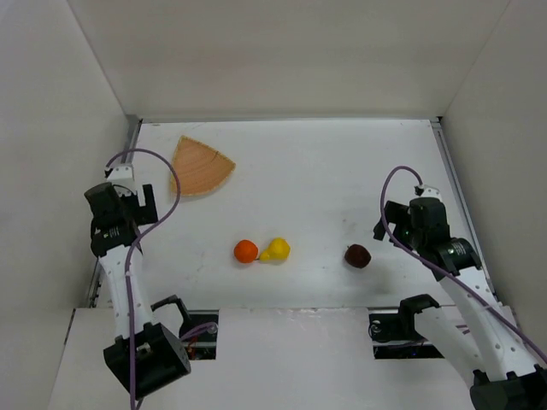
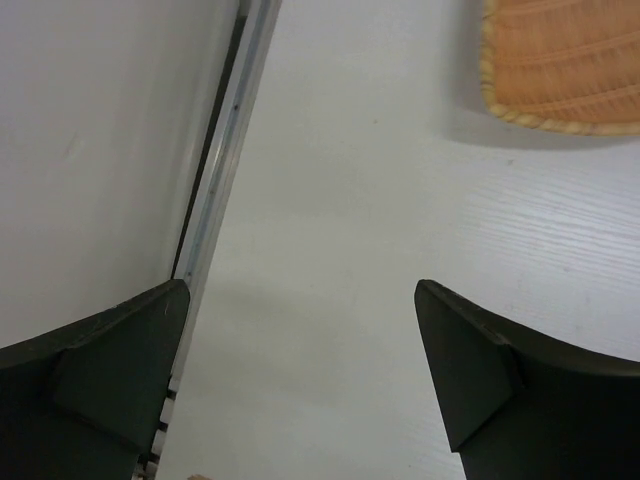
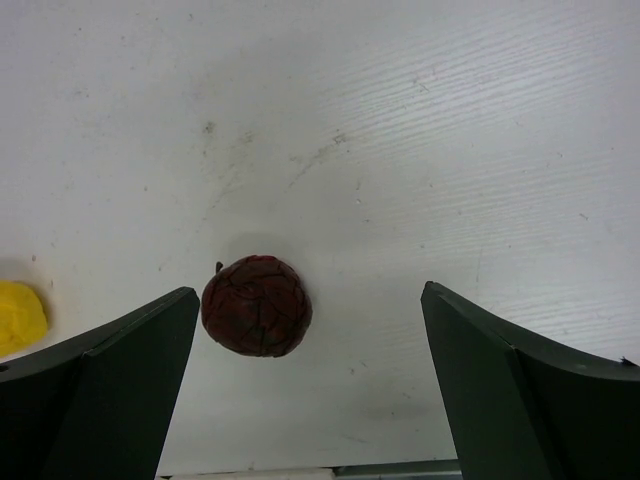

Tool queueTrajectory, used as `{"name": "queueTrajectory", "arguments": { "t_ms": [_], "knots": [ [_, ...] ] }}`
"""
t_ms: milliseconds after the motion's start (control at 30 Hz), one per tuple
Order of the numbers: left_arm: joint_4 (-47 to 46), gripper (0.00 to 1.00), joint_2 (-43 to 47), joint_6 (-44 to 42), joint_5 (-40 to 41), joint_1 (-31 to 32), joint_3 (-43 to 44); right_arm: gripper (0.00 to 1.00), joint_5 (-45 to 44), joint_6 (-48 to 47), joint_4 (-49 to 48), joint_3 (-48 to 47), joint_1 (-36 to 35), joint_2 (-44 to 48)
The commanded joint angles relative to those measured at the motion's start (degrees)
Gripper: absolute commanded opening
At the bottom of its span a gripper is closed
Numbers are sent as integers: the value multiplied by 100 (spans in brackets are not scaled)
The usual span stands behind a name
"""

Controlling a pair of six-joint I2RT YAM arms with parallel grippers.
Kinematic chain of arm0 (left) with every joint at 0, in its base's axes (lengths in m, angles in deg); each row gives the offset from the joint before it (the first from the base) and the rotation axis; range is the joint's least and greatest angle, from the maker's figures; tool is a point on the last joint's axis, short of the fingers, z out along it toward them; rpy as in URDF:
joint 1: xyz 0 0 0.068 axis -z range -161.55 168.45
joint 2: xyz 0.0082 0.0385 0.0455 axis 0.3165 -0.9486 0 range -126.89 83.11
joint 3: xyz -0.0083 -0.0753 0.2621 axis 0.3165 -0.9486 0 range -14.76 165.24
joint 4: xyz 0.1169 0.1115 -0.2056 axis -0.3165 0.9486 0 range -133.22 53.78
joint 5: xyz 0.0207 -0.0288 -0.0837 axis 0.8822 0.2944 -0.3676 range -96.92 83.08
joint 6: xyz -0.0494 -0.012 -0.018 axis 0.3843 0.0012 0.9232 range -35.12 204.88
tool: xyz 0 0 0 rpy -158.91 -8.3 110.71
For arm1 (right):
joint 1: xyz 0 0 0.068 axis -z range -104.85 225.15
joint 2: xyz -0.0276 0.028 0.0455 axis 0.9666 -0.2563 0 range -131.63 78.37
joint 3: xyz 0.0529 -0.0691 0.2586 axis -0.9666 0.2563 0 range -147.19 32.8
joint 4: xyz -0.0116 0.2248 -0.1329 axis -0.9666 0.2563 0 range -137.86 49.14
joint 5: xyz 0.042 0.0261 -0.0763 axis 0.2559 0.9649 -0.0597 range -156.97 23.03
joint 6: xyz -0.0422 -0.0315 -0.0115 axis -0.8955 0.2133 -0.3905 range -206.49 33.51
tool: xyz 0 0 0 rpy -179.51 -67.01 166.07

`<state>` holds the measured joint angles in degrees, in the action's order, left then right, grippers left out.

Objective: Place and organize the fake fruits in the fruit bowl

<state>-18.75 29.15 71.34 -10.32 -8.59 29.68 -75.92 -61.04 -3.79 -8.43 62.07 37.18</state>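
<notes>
A: Since all three fruits lie on the surface (image 1: 308, 179) and the fruit bowl (image 1: 201, 166) holds nothing, which arm is nearer to a fruit?

B: The right one. The dark red apple (image 1: 357, 255) lies just beside the right tool (image 3: 308, 296), on the side toward the middle of the surface.

A: Is this tool ready to take it?

B: Its jaws stand wide apart and hold nothing. In the wrist view, however, the apple is not centred. It sits close to the left finger, so the tool probably needs a small shift to that side before it goes down.

A: And the bowl?

B: It is in the far left corner, well apart from the apple. The left tool (image 2: 302, 290) hovers near its rim, also wide open and empty.

A: The other fruits?

B: The orange (image 1: 246, 250) and the pear (image 1: 276, 249) lie just beside each other, between the two arms.
</notes>
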Motion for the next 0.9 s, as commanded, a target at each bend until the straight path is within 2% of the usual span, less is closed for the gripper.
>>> {"name": "queueTrajectory", "arguments": {
  "t_ms": [0,67,167,233,333,400,467,600,700,867],
  "knots": [
    [48,100,516,-463,-756,509,397,100,43,-93,-312,10,38,129],
    [391,100,719,-894,-1345,1054,608,100,43,-93,-312,10,21,137],
    [1058,100,703,-1089,-2234,2466,1056,100,43,-93,-312,19,12,103],
    [1497,100,361,-1212,-1974,3801,1346,100,43,-93,-312,10,12,59],
    [2025,100,-342,-1799,-1121,5682,1435,100,25,-93,-303,10,-23,32],
    [2167,100,-711,-2186,-900,6607,1295,100,16,-93,-303,10,-58,41],
    [2255,100,-958,-2424,-1013,7250,1199,100,-1,-84,-294,10,-93,93],
    [2230,100,-1397,-3223,-1137,7482,882,100,-54,-58,-285,10,-137,260],
    [1826,100,-1793,-3760,-812,7210,767,100,-45,-23,-268,19,-137,296],
    [1473,100,-2259,-4288,-750,6998,653,100,-63,-14,-259,19,-137,296]
  ]
}}
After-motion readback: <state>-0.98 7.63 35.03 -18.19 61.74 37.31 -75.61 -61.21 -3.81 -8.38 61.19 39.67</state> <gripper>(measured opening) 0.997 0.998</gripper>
